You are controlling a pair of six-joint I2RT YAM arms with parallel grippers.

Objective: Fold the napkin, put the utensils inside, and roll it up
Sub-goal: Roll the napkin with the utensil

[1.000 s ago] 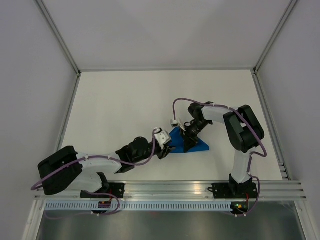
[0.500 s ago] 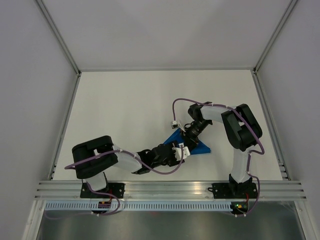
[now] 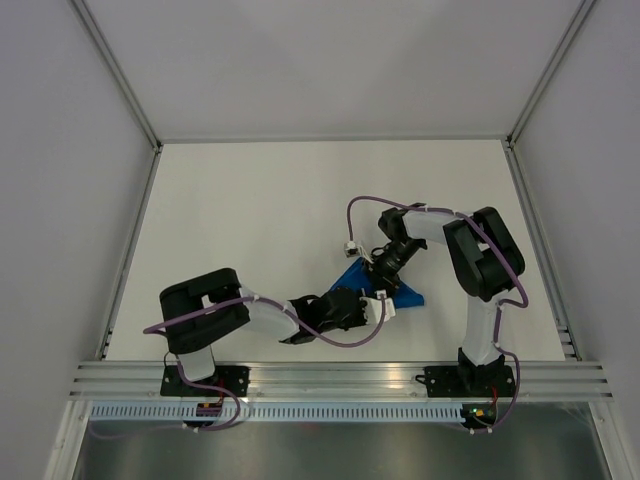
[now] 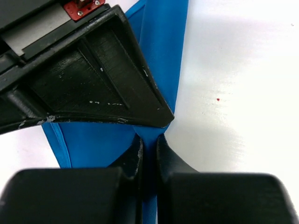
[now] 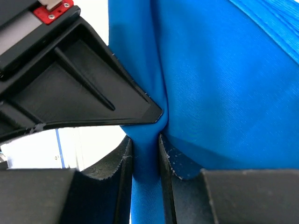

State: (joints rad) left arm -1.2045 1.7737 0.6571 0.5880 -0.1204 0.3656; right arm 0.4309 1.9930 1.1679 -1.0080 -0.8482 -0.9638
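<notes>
Overhead view. The napkin (image 3: 403, 293), a bright blue cloth gathered into a rough triangle, lies on the white table (image 3: 260, 220) right of centre and towards the near edge. Its pointed right corner rests flat on the surface; its middle is hidden under the two arms that meet above it. The left gripper (image 3: 378, 298) reaches in from the near left, low over the table, and the right gripper (image 3: 380, 270) comes down from the far right. The two stand just beside each other over the cloth.

Left wrist view. The left gripper (image 4: 148, 140) is clamped on the napkin (image 4: 161, 46): a thin upright fold of blue runs between its fingers (image 4: 166, 156), which are pressed almost together. A stitched hem shows along the cloth's left edge, and bare white table lies to the right of the long straight edge.

Right wrist view. The right gripper (image 5: 145, 140) is likewise closed on the napkin (image 5: 224, 93), with a narrow bunched pleat squeezed between its fingers (image 5: 125, 158). The cloth fans out wide and taut above the pinch, with layered edges at the upper right.

Room for motion. Open table stretches to the far side and to the left of the cloth. On the right the cloth's corner lies near the right arm's base column, and behind the left arm the aluminium rails (image 3: 340, 378) bound the near edge. Pale walls (image 3: 60, 200) enclose the other three sides.
</notes>
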